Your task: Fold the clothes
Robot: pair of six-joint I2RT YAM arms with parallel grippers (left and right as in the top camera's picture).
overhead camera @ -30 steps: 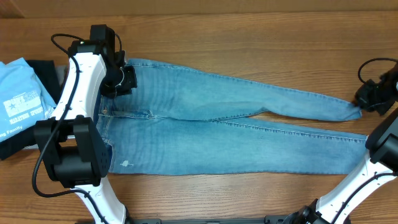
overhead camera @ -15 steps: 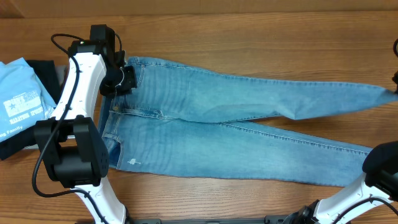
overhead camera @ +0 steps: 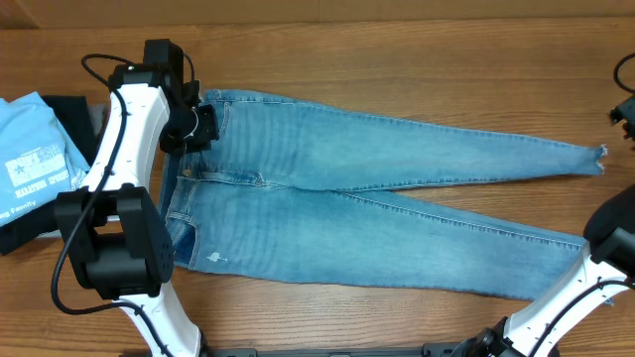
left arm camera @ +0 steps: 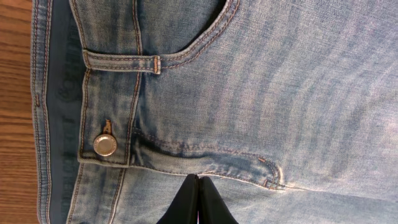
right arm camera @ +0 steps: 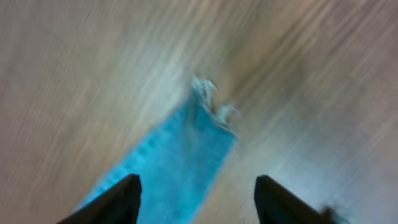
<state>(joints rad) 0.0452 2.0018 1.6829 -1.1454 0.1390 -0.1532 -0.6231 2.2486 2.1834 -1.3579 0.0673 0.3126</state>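
One wooden desk (overhead camera: 397,59) carries it all. The jeans (overhead camera: 377,213) lie flat across most of it, their long axis running left to right, with the waistband at the left and both legs pointing right and spreading a little apart.

The far leg (overhead camera: 446,149) ends in a frayed hem (overhead camera: 593,154) close to the right edge, and the near leg (overhead camera: 446,243) ends closer to the front, also at the right.

The left gripper (overhead camera: 201,127) sits over the far end of the waistband, fingers pressed together above the denim near the button (left arm camera: 104,145). No cloth is pinched between them.

The right gripper (overhead camera: 625,109) hangs at the far right, spread wide and empty. The far leg's hem lies just to its left and a little nearer, so this arm is the closer one for it. A fold, I judge, would carry the hems leftward toward the waistband.
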